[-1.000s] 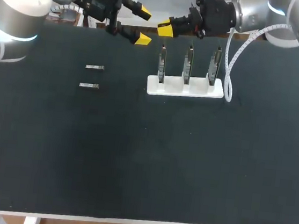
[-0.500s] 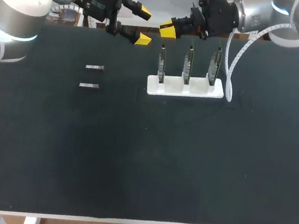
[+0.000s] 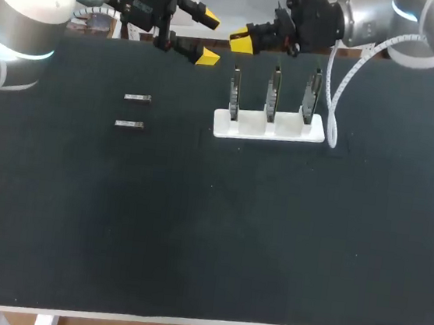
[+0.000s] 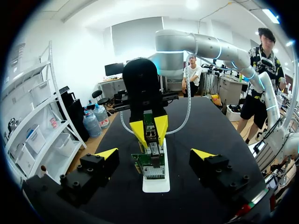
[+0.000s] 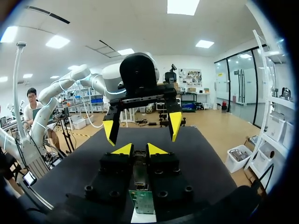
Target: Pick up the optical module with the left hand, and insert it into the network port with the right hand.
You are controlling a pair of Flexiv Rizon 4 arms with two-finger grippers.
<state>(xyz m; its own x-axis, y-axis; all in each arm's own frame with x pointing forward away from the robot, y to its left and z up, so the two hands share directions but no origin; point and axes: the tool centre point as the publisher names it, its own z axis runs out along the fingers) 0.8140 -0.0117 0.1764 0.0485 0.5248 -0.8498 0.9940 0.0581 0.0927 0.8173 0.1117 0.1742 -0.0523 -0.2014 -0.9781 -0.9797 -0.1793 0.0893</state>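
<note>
My right gripper [image 3: 242, 41] hangs at the table's far edge, just behind and above the leftmost of three upright green port boards [image 3: 234, 94] in a white holder [image 3: 268, 128]. It is shut on a slim silver optical module [image 5: 139, 173], which shows between its yellow tips above a green board [image 5: 141, 201]. My left gripper [image 3: 206, 36] hovers open and holds nothing, facing the right gripper from the left. In the left wrist view the right gripper [image 4: 150, 131] sits ahead, over the boards [image 4: 151, 164]. Two more optical modules [image 3: 137, 98] [image 3: 129, 124] lie on the mat.
A white coiled cable [image 3: 332, 97] hangs from the right arm and touches the black mat beside the holder's right end. The holder stands near the table's far edge.
The right gripper has only wavered slightly sideways above the leftmost board. The left arm and the loose modules have stayed where they were.
</note>
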